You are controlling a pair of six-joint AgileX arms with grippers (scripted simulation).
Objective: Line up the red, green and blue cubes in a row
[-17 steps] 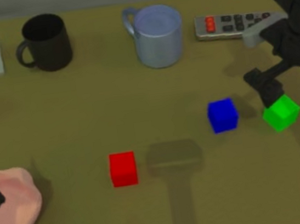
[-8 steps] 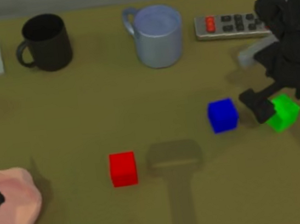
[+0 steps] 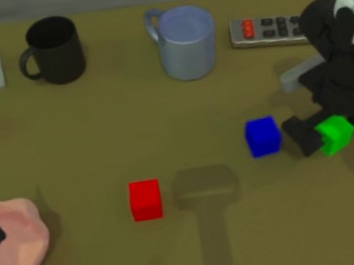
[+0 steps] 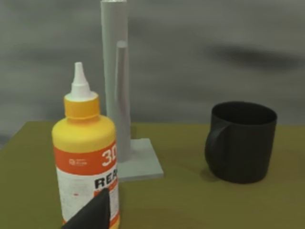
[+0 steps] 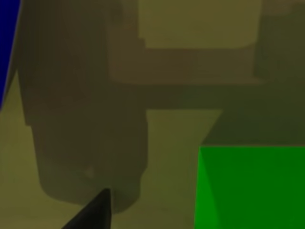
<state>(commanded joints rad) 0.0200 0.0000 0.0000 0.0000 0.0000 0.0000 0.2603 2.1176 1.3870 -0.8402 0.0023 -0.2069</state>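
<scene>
Green cube (image 3: 335, 134) sits between our right pincer's (image 3: 321, 139) wide fingers beside the blue cube (image 3: 262, 136); red cube (image 3: 145, 199) lies apart, unaligned.

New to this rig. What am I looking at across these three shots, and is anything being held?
It is a simulated two-armed AgileX robot at a table. One shot looks down from above; the other two come from cameras on each wrist. On the table: a red cube, a blue cube, a green cube, a black mug, a grey mug and a remote. The right gripper is down at the green cube, fingers either side; a firm grasp cannot be confirmed. The left arm is parked at the table's left edge; its camera shows a glue bottle.
</scene>
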